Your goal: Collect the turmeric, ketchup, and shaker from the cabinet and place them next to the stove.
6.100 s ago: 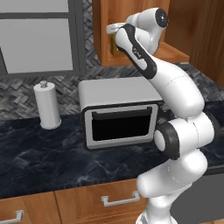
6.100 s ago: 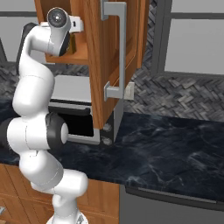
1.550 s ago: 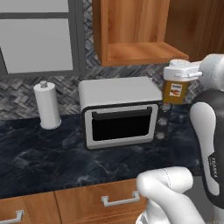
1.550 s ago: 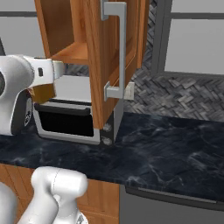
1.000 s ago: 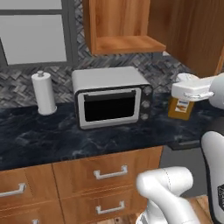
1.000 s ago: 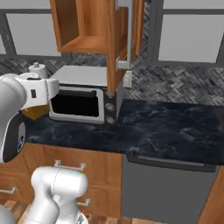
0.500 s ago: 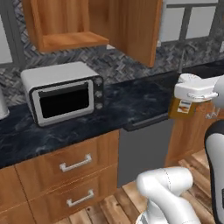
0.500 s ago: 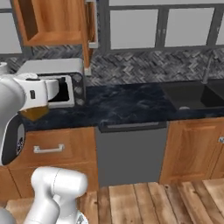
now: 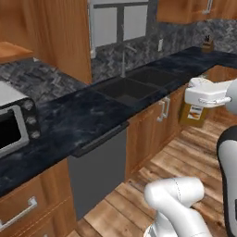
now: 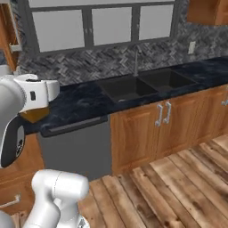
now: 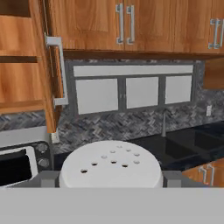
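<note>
Base has swung right from toaster oven toward black sink (image 9: 134,88) | gripper (image 11: 111,178) clamped on white-lidded amber turmeric jar (image 9: 194,113)

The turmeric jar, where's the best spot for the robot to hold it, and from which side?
Probably right where the gripper holds the turmeric jar now: across the white lid, one finger on each side. The lid is round and upright with straight sides, so coming in level from the side gives flat, even contact, and the amber body hangs clear below.
</note>
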